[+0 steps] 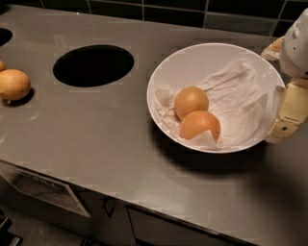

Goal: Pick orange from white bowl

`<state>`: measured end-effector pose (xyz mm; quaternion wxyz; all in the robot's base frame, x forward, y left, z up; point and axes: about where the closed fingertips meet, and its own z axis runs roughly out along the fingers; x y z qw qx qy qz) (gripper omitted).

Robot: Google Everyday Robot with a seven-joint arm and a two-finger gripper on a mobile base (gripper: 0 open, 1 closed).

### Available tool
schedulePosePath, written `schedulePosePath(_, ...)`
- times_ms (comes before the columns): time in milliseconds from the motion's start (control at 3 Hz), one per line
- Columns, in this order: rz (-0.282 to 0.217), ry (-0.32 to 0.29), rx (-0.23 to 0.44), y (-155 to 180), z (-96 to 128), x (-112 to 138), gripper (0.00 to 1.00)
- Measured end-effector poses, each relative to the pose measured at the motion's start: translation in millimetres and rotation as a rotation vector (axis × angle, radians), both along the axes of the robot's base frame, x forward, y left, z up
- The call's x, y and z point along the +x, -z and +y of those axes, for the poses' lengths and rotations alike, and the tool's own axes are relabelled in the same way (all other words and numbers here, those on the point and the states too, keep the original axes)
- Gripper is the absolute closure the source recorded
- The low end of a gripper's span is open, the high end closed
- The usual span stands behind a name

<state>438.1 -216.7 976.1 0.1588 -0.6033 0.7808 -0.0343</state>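
Observation:
The white bowl (192,55) stands on the grey counter at the right, lined with crumpled white paper (236,91). Two round fruits lie touching in its front part. The orange (200,126), the deeper reddish-orange one, is nearer the front rim. A paler yellowish-orange fruit (191,101) sits just behind it. My gripper (288,115) is at the right edge of the view, just outside the bowl's right rim, level with the orange and well to its right. It holds nothing that I can see.
A dark round hole (93,65) is cut in the counter left of the bowl. A yellow-tan fruit (13,84) lies at the far left. The counter's front edge (144,204) runs across the bottom. Dark wall tiles (168,12) close the back.

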Motion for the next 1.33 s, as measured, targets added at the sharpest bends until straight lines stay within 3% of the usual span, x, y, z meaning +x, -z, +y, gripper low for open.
schedulePosePath(333, 0.000, 0.000, 0.000, 0.0, 0.0, 0.0, 0.00)
schedulePosePath(667, 0.016, 0.055, 0.057, 9.3, 10.1, 7.6, 0.00)
schedulePosePath(1000, 0.024, 0.159, 0.197, 19.7, 30.4, 23.7, 0.00)
schedulePosePath(1333, 0.025, 0.159, 0.197, 19.7, 30.5, 23.7, 0.00)
